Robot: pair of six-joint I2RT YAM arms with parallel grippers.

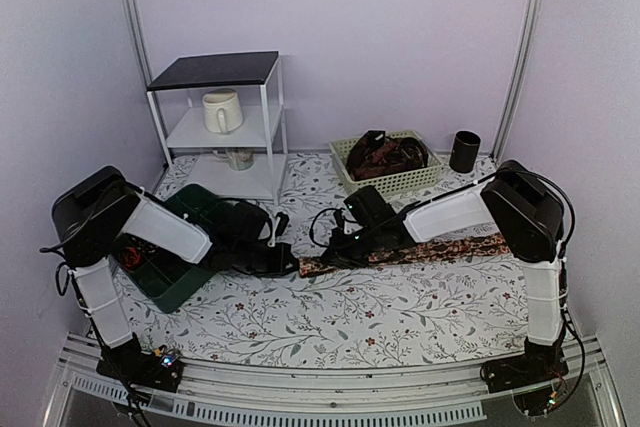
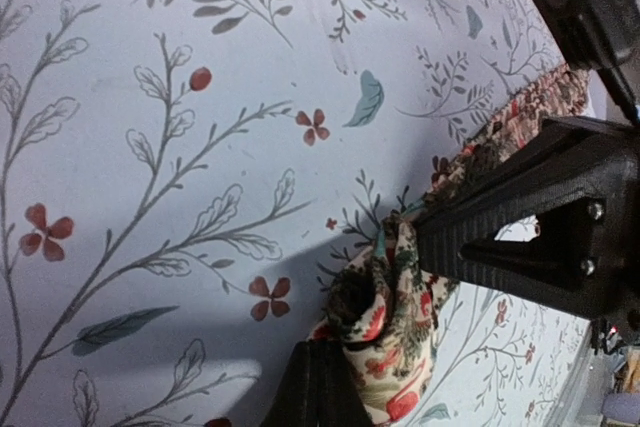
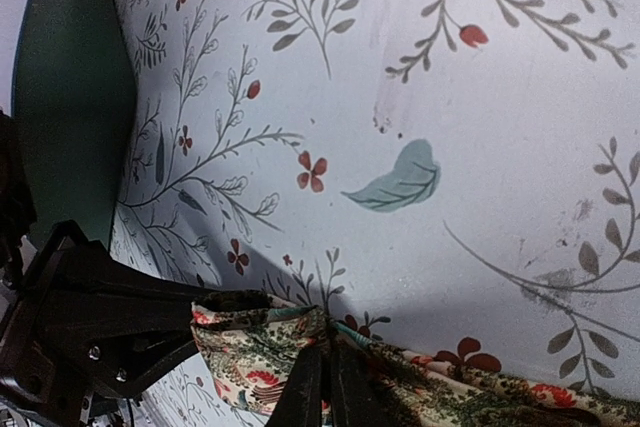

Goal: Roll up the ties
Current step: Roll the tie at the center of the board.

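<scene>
Two grippers meet on one end of a long, narrow, dark brown floral tie (image 1: 420, 250), which lies flat across the flower-printed worktop (image 1: 330, 322) in front of me. My left gripper (image 1: 288, 263) is pressed together on the folded-over tip. My right gripper (image 3: 324, 365) is pinched on the cloth just beside it. The fabric looks light, soft and limp, and it bunches wherever I squeeze. I judge it will slump unless the coil's core is held tight at this end while the loose length feeds in. To my left sits a dark green plastic bin (image 1: 165, 287). Farther back, a pale woven basket (image 1: 395, 185) holds more ties (image 1: 385, 155), near a black cup (image 1: 465, 150) and a white shelf (image 1: 215, 132).
</scene>
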